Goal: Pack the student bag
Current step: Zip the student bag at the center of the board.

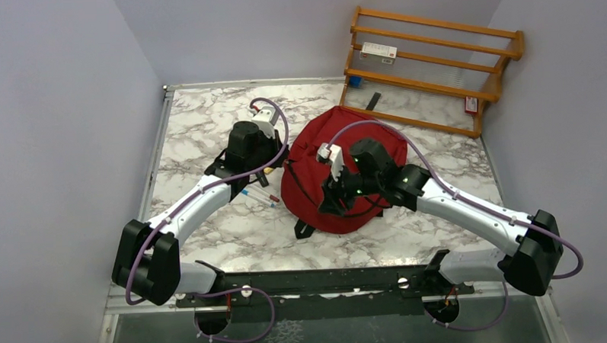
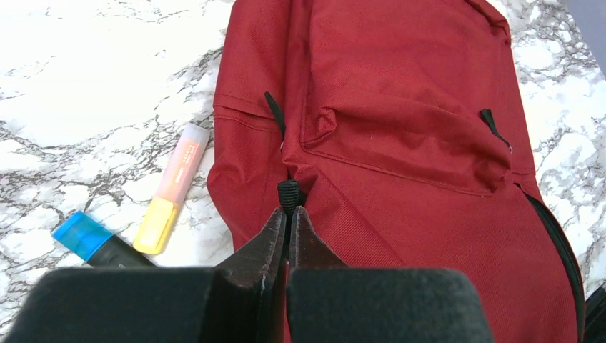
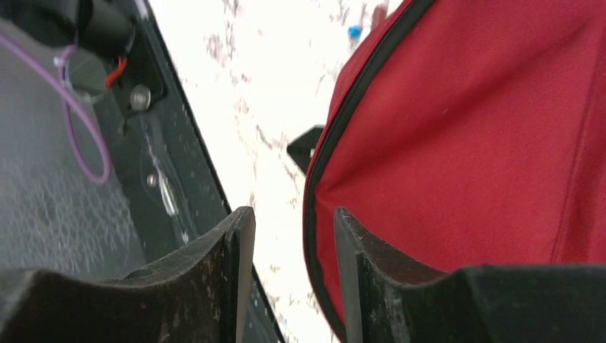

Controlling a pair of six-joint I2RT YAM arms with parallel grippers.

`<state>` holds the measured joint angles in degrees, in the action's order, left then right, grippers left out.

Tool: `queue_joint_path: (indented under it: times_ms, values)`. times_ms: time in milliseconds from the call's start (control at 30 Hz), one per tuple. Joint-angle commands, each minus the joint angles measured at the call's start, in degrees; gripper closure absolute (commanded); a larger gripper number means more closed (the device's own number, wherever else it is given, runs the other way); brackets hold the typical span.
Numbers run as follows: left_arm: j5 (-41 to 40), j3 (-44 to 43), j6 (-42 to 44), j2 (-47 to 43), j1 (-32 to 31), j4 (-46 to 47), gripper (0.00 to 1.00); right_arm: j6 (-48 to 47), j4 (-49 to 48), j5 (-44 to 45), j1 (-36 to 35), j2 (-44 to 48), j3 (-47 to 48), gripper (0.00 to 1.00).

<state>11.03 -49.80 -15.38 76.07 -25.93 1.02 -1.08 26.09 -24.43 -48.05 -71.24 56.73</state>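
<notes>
The dark-red student bag (image 1: 310, 179) lies flat in the middle of the marble table. In the left wrist view it (image 2: 429, 93) fills much of the frame, with a front pocket and black zippers. My left gripper (image 2: 291, 211) is shut on a black corded zipper pull (image 2: 288, 194) at the bag's left side; from above it (image 1: 277, 165) sits at the bag's left edge. My right gripper (image 3: 293, 218) is open, its jaws straddling the bag's black-zippered near edge (image 3: 314, 214); from above it (image 1: 333, 195) hovers over the bag's near part.
An orange-and-yellow highlighter (image 2: 174, 189) and a blue-capped marker (image 2: 89, 239) lie on the table left of the bag; pens show from above (image 1: 257, 196). A wooden rack (image 1: 434, 60) holding a white box (image 1: 378, 52) stands at the back right. The black front rail (image 3: 161, 157) is well clear of my right gripper.
</notes>
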Motion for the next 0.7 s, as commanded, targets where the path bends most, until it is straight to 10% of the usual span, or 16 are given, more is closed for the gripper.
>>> queue_joint_path:
  times_ms: [0, 667]
  values:
    - [2.2, 0.3, 0.3, -0.3, 0.2, 4.1, 1.00, 10.7, -12.4, 6.6, -0.5, -1.3, 0.0, 0.48]
    - [3.1, 0.2, 0.2, -0.2, -0.2, 4.1, 1.00, 21.8, -29.2, 23.5, -0.4, -21.1, 8.2, 0.36]
